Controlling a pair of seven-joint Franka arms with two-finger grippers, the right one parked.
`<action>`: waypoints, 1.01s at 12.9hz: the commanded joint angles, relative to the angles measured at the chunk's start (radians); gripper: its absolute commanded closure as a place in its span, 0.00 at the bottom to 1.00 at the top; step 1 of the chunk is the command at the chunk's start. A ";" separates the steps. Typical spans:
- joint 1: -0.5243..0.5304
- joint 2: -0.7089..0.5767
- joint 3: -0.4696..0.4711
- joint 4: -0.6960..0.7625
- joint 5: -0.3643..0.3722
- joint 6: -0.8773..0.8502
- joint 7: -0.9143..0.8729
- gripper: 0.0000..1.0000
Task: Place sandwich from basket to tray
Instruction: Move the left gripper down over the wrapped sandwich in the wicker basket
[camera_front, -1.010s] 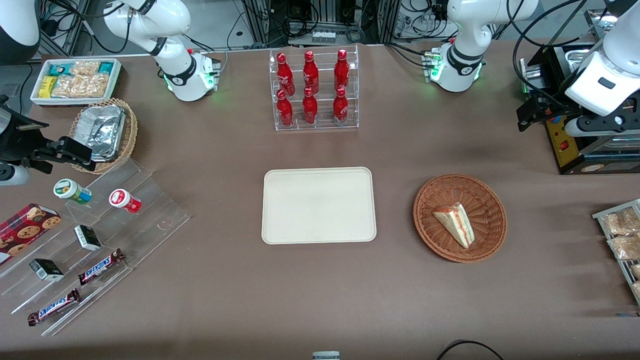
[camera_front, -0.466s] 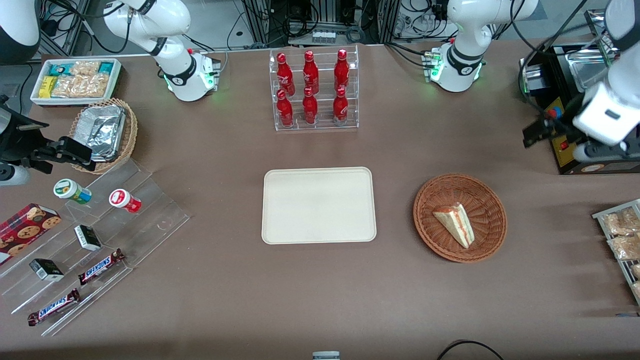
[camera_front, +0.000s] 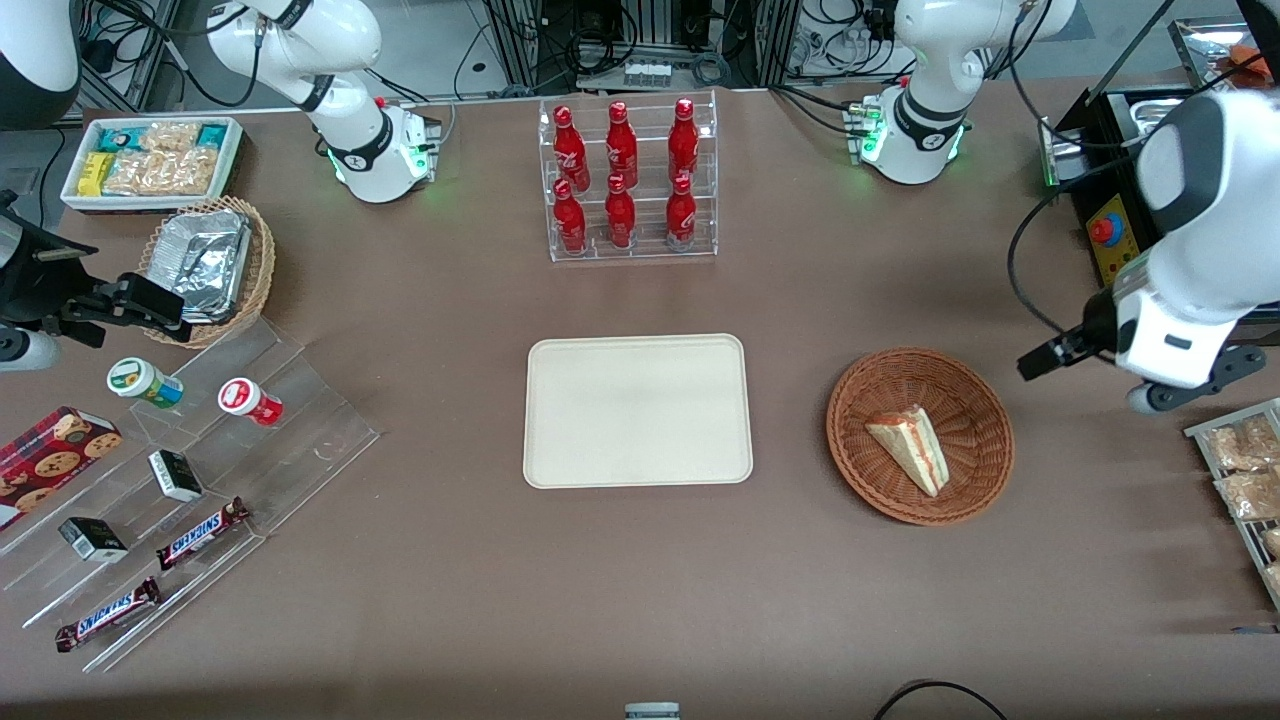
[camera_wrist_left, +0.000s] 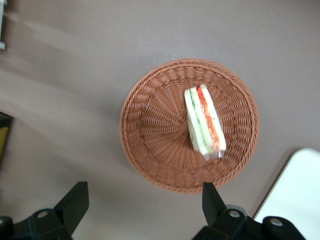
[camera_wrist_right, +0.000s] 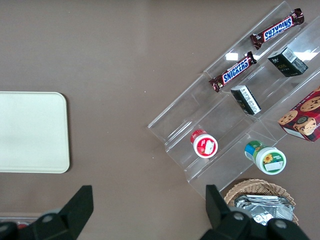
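The sandwich (camera_front: 910, 448), a pale bread wedge with a red-orange stripe, lies in the round reddish-brown basket (camera_front: 850, 420). In the left wrist view the sandwich (camera_wrist_left: 204, 121) rests off-centre on the basket's (camera_wrist_left: 150, 135) weave. The cream tray (camera_front: 637, 410) lies bare beside the basket, toward the parked arm's end; its corner (camera_wrist_left: 300, 195) shows in the left wrist view. My left gripper (camera_front: 1042, 360) hangs above the table beside the basket, toward the working arm's end. It is open (camera_wrist_left: 142, 202), fingers wide apart over bare tablecloth just outside the basket's rim, holding nothing.
A clear rack of red bottles (camera_front: 627, 180) stands farther from the camera than the tray. A black box with a red button (camera_front: 1105, 235) and a rack of snack packets (camera_front: 1240, 470) sit at the working arm's end. A stepped acrylic stand (camera_front: 200, 470) lies toward the parked arm's end.
The left arm has swung from over the black box toward the front camera and closer to the basket. Sandwich, basket and tray have not moved.
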 joint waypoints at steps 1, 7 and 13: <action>-0.020 0.042 -0.009 -0.039 0.011 0.092 -0.147 0.00; -0.097 0.175 -0.009 -0.076 0.011 0.312 -0.346 0.00; -0.151 0.276 -0.007 -0.066 0.089 0.429 -0.451 0.00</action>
